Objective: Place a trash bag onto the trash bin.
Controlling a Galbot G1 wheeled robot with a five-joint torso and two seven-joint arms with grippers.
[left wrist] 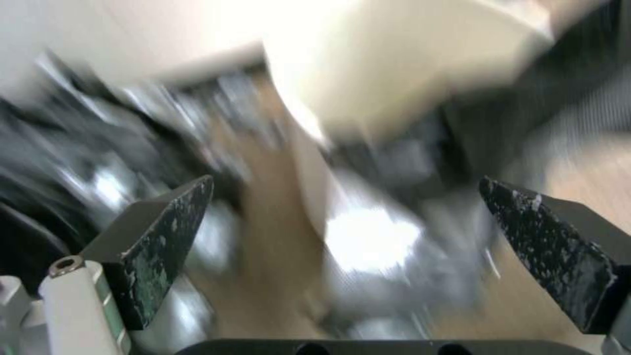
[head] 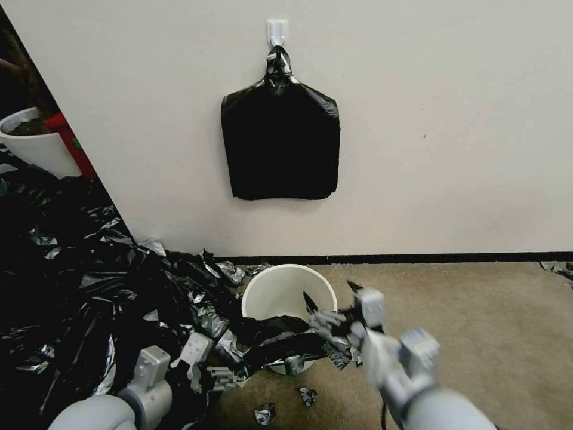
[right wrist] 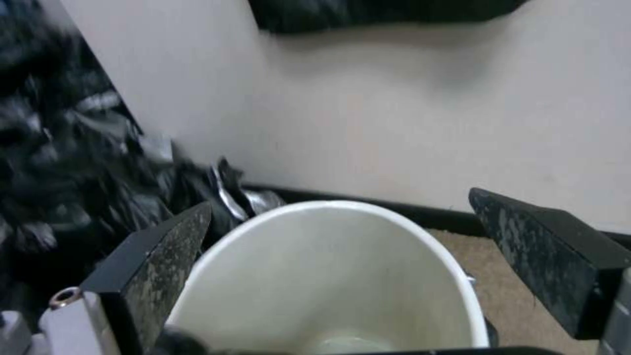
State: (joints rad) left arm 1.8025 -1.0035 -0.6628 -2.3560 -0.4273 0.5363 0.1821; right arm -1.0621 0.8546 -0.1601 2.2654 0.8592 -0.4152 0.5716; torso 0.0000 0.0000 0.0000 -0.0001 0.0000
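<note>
**Thin bag slumped over the bin's near rim, both pincers released**

Head view: one cream-white trash bin (head: 289,292) stands on the carpet by the wall, mouth up. One thin glossy black trash bag (head: 280,341) lies crumpled across its near rim and down its front, not yet spread around the opening. The right pincer (head: 334,306) hovers over that near rim with its fingers apart, nothing between them. The left pincer (head: 200,370) sits low beside the bin's left, at the edge of one large heap of black film (head: 71,280). One flat black bag stack (head: 280,140) hangs from one wall hook (head: 277,31). Two small black scraps (head: 286,405) lie on the carpet.

Left wrist view: the left pincer (left wrist: 345,222) is released, jaws wide, over blurred film and carpet.

Right wrist view: the right pincer (right wrist: 338,236) stands open above the bin (right wrist: 421,246), whose inside looks bare.

The bag should be very light, limp and slippery, likely to tear or slip; a hold on its open hem looks best.
</note>
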